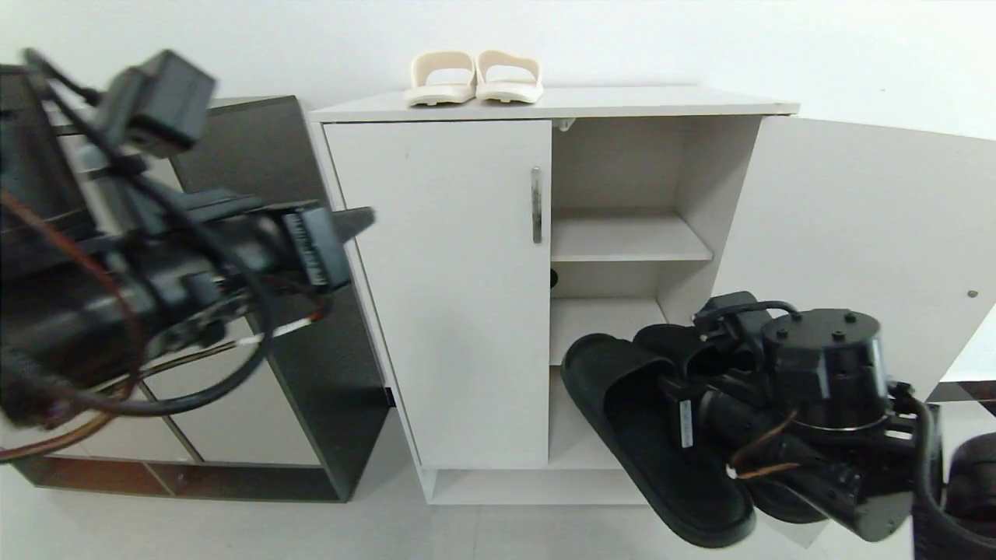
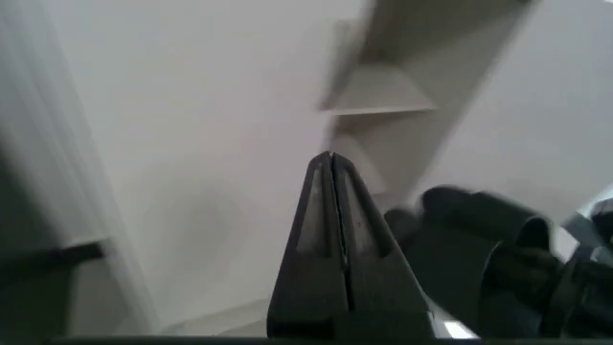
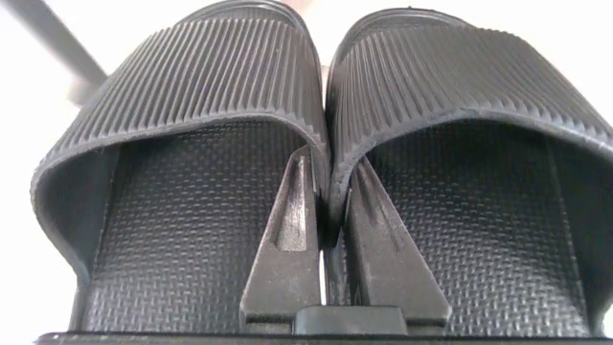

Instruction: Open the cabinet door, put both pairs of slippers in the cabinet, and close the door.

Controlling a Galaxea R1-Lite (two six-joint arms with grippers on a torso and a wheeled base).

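Right gripper [image 3: 329, 177]: jaws nearly shut, one finger inside each shoe, pinching the two touching inner sides of the black slippers [image 1: 654, 435].
Black slippers: held side by side and tilted, low in front of the open right half of the cabinet [image 1: 459, 311], by its lower compartment.
Left gripper [image 2: 331, 168]: jaws pressed together with nothing between them, raised before the closed left door [image 1: 447, 295].
Left door: shut, with a slim metal handle [image 1: 536, 204] on its right edge.
Right door [image 1: 856, 233]: swung wide open to the right.
Shelf [image 1: 626, 237]: bare, inside the open half, above the lower compartment.
Dark shelving unit [image 1: 327, 389]: stood just beside the cabinet on its left.
Beige slippers [image 1: 473, 78]: sat as a pair on the cabinet top, near the wall.
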